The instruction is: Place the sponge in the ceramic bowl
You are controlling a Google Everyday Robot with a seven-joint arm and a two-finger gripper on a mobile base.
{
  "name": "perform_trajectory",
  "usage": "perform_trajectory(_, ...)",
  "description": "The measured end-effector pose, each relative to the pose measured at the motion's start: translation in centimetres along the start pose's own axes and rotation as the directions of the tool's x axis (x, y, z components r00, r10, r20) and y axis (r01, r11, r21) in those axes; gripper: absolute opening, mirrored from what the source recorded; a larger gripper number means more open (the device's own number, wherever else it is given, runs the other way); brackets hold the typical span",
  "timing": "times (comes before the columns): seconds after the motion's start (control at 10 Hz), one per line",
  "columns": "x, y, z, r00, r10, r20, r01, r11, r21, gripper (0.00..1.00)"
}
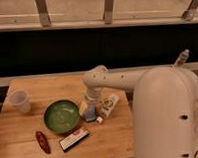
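Note:
The sponge (85, 109), a small blue block, lies on the wooden table (25, 127) just right of the ceramic bowl (62, 115). The bowl is round, green and empty. My gripper (90, 111) points straight down from the white arm and hangs directly over the sponge, open, partly hiding it. The sponge rests on the table top and is not lifted.
A white labelled bottle (109, 105) lies close to the right of the gripper, with a small white cap (99, 120) by it. A translucent cup (19, 101) stands at the left. A red-and-black box (73, 138) and a dark red object (42, 141) lie near the front edge.

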Motion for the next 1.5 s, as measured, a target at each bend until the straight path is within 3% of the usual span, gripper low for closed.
perform_trajectory(0.7,0.0,1.3,1.0,1.0,0.022,0.02,-0.022,1.0,0.011,0.8)
perform_trajectory(1.3,0.2,0.9,3.2,0.999,0.027,0.035,-0.028,1.0,0.008,0.8)
perform_trajectory(1.5,0.1,0.6,3.4,0.999,0.017,0.035,-0.017,1.0,0.002,0.69)
